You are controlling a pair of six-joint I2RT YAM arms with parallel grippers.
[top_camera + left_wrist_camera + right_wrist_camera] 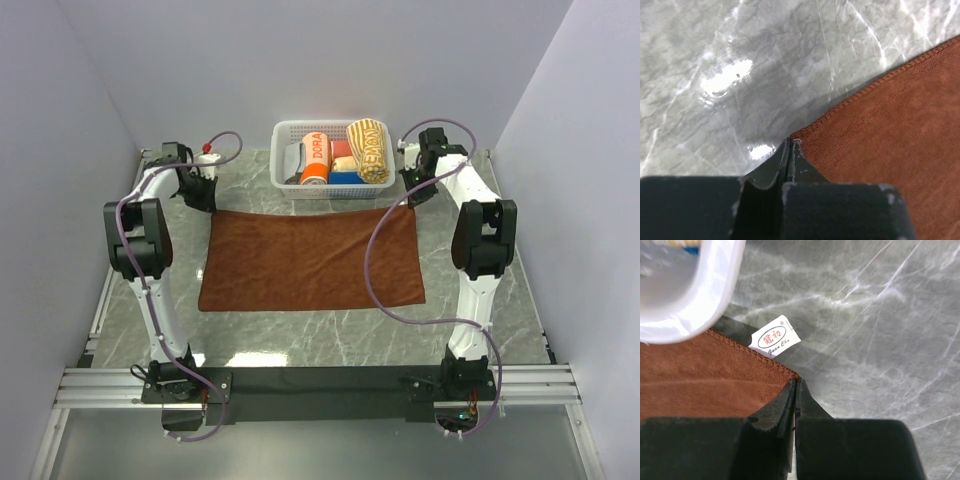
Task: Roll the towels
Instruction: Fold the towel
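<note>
The rust-brown towel [310, 258] lies spread flat on the marble table, long side running left to right. My left gripper [204, 196] is at its far left corner. In the left wrist view its fingertips [789, 142] are pressed together on the very tip of that corner of the brown towel [890, 125]. My right gripper [417, 192] is at the far right corner, and its jaws [796, 381] are likewise shut on the hem of the towel [700, 375]. The cream-yellow towel [368, 150] sits rolled in the basket.
A white plastic basket [283, 130] stands just behind the towel and holds the orange "DORA" roll [315, 158] and small coloured rolls. Its rim [715, 295] is close to my right gripper. A white care label [775, 336] sticks out from the towel's hem.
</note>
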